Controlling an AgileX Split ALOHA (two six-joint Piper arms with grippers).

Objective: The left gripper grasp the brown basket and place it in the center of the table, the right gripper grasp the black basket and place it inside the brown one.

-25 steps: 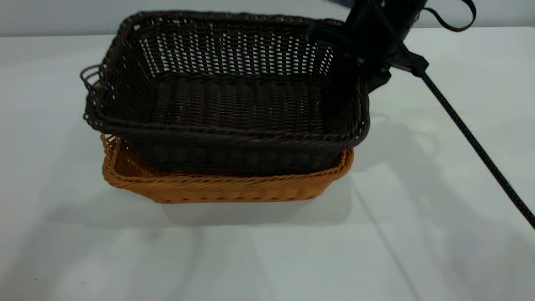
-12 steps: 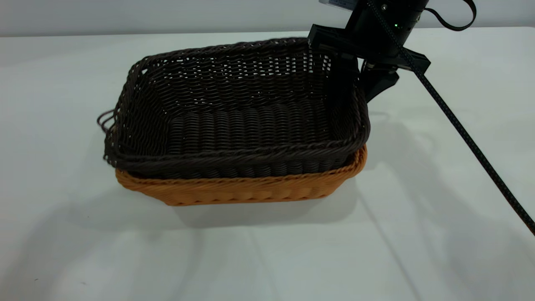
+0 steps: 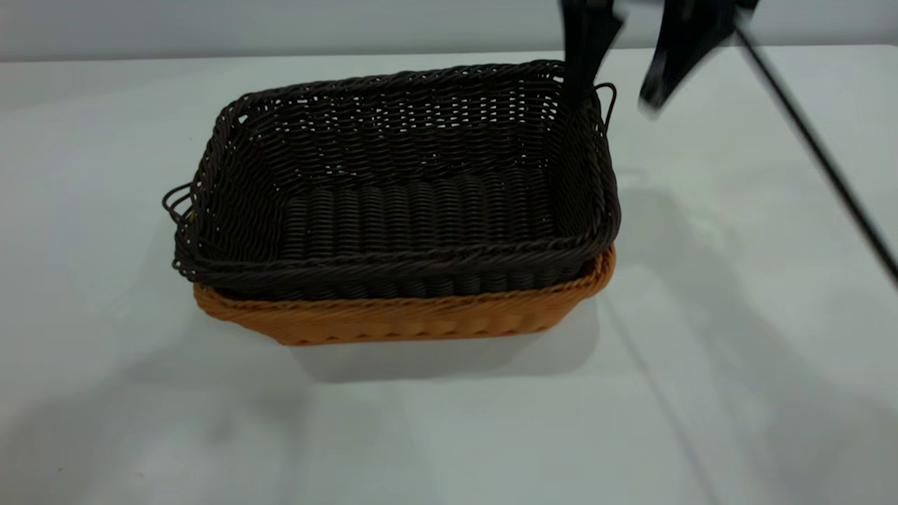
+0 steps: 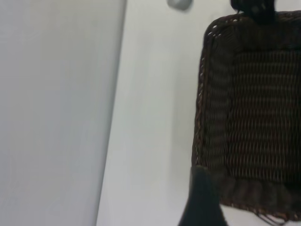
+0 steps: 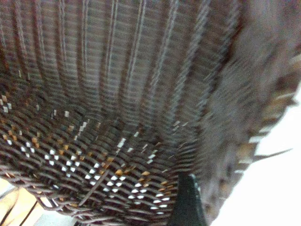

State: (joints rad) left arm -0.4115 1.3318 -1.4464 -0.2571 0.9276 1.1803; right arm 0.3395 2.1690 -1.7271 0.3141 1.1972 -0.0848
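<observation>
The black basket sits nested inside the brown basket, an orange-tan wicker one, at the middle of the table. Only the brown basket's front wall and rim show. My right gripper is open and empty. It hangs just above the black basket's far right corner and touches nothing. The right wrist view looks down into the black basket, past one finger. My left gripper is out of the exterior view. It shows only as a dark shape at the bottom of the left wrist view.
The right arm's braided black cable slants down across the right side of the table. The table's far edge meets a pale wall behind the baskets. Small loop handles stick out at the black basket's left and right ends.
The black basket came down from a tilted, raised pose and settled into the brown one. The right gripper then let go of its right rim, opened and rose.
</observation>
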